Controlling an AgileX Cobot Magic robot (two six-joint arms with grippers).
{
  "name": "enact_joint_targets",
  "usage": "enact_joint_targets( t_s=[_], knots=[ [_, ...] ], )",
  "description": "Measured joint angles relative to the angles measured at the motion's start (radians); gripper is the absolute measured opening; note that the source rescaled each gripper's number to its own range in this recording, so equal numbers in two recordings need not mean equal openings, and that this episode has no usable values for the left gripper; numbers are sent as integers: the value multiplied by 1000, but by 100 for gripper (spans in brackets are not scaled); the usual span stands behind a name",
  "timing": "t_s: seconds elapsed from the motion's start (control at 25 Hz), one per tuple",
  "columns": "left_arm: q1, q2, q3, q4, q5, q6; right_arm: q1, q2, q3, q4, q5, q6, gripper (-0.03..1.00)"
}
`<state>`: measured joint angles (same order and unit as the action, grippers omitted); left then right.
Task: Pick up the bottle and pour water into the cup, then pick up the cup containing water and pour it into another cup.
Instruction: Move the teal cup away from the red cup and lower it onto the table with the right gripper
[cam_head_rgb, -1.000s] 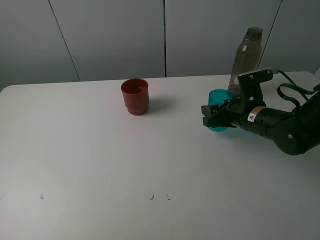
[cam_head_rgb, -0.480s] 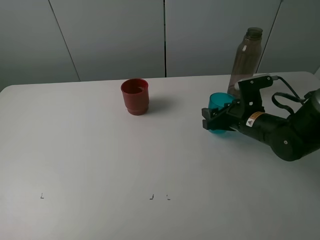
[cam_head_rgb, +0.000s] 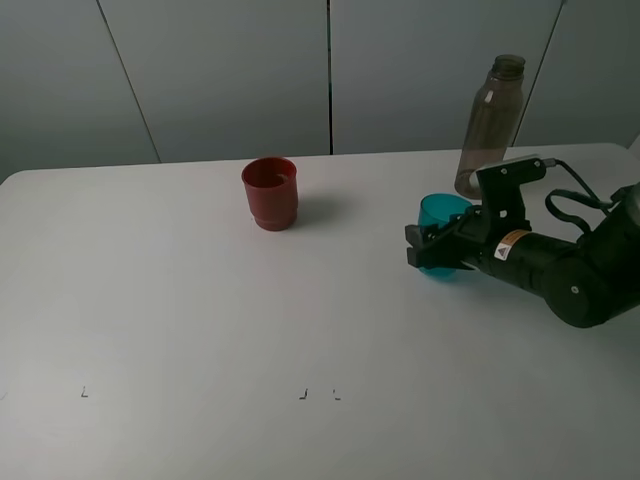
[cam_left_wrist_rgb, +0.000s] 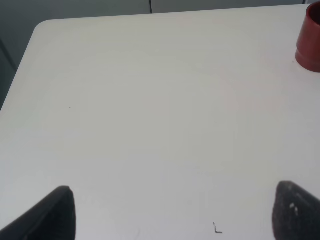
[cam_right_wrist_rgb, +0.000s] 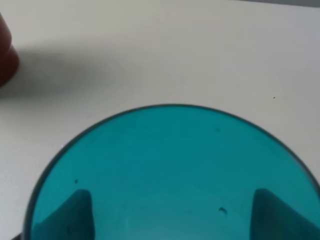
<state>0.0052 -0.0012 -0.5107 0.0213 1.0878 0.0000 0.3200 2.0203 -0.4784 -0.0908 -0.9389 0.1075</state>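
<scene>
From the high camera, the right gripper (cam_head_rgb: 425, 252) clasps the teal tumbler (cam_head_rgb: 440, 236); the smoky bottle (cam_head_rgb: 490, 125) stands just behind it, the red cup (cam_head_rgb: 270, 192) well off toward the left arm's side.

Left wrist: left gripper (cam_left_wrist_rgb: 172, 212) spread wide over the white table (cam_left_wrist_rgb: 150, 125), red cup (cam_left_wrist_rgb: 310, 40) far ahead.

Right wrist: fingers (cam_right_wrist_rgb: 70, 217) pinch the tumbler (cam_right_wrist_rgb: 172, 170).

The tumbler (cam_head_rgb: 440, 212) held in the right claw (cam_head_rgb: 425, 247) is clear teal plastic, smooth and glossy, its wall see-through in the wrist view. Behind the claw, the bottle (cam_head_rgb: 490, 118) is smoky grey-brown translucent plastic with a ridged neck. Off to the claw's far side, the red cup (cam_head_rgb: 270, 192) looks opaque, smooth plastic. The table (cam_head_rgb: 200, 320) is matt white. The claw is black, dull-finished.
</scene>
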Motion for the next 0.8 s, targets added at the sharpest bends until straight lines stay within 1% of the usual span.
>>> enact_joint_targets(
  t_s=[0.32,0.36,0.4,0.44,0.48,0.52,0.56,0.6,0.8],
  knots=[
    [0,0,0,0,0,0,0,20,0,-19,-27,11,9],
    [0,0,0,0,0,0,0,22,0,-19,-29,18,18],
    [0,0,0,0,0,0,0,24,0,-19,-29,29,39],
    [0,0,0,0,0,0,0,24,0,-19,-27,41,66],
    [0,0,0,0,0,0,0,24,0,-19,-27,54,83],
    [0,0,0,0,0,0,0,24,0,-19,-27,65,93],
    [0,0,0,0,0,0,0,24,0,-19,-25,68,97],
    [0,0,0,0,0,0,0,24,0,-19,-17,73,99],
    [0,0,0,0,0,0,0,-24,14,-19,61,79,99]
  ],
)
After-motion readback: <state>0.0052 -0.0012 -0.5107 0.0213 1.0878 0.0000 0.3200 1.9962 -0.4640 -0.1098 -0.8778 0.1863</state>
